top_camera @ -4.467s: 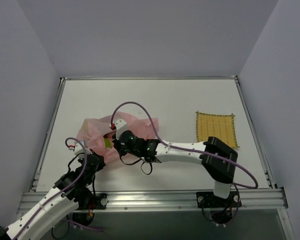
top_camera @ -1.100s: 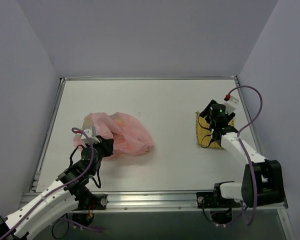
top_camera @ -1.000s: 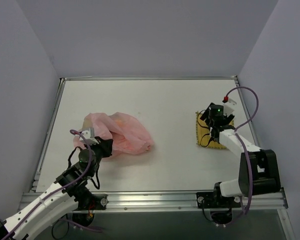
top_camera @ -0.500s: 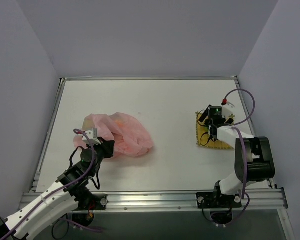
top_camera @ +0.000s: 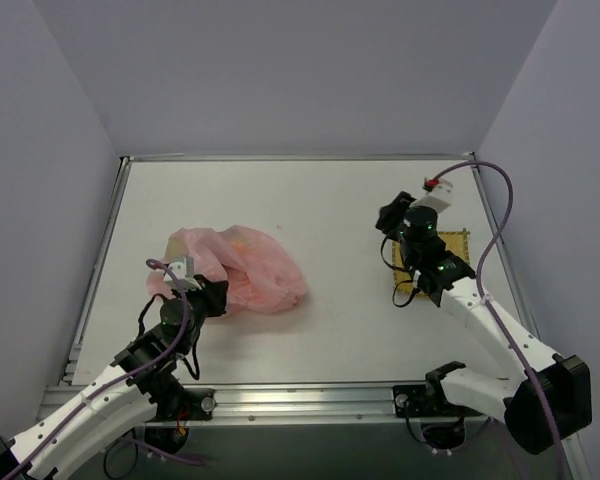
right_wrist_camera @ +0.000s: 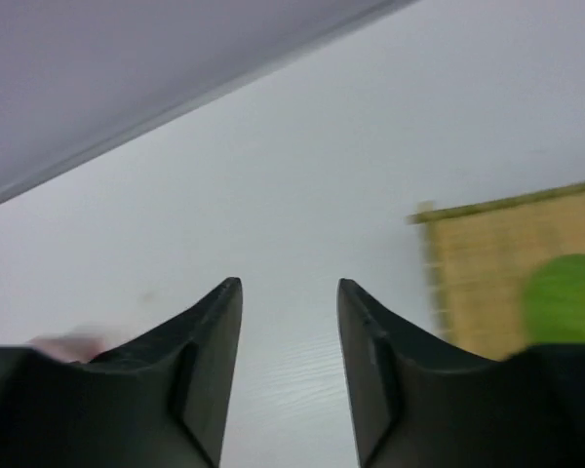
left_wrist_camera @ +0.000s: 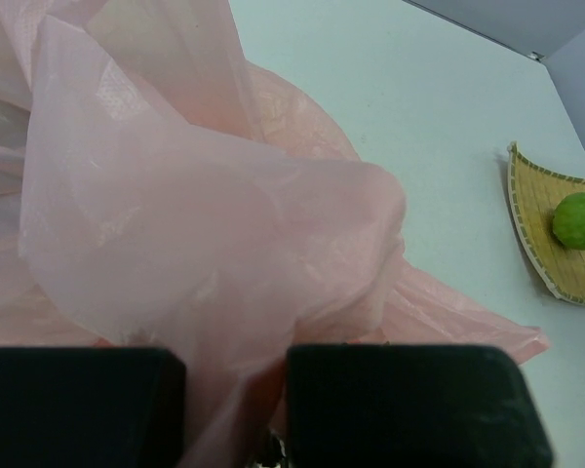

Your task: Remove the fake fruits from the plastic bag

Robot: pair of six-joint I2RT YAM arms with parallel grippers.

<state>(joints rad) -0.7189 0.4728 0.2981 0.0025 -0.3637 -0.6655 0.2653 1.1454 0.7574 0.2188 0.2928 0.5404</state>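
Note:
The pink plastic bag [top_camera: 242, 268] lies crumpled on the left of the table and fills the left wrist view [left_wrist_camera: 205, 195]. My left gripper [top_camera: 206, 296] is shut on the bag's near edge, with film pinched between its black fingers [left_wrist_camera: 236, 390]. A faint orange shape [top_camera: 242, 238] shows through the film; the other fruits are hidden. The round lime-green fruit [left_wrist_camera: 577, 220] sits on the yellow mat [left_wrist_camera: 551, 210] and also shows in the right wrist view [right_wrist_camera: 565, 297]. My right gripper [top_camera: 390, 218] is open and empty [right_wrist_camera: 289, 288], above the table just left of the mat.
The yellow woven mat [top_camera: 461, 243] lies at the right, mostly under my right arm. Raised rails edge the table and grey walls enclose it. White tabletop lies between the bag and the mat.
My right gripper left the bag, went to the mat, and has now lifted and swung left, open, with the lime-green fruit left on the mat. My left gripper keeps its hold on the bag.

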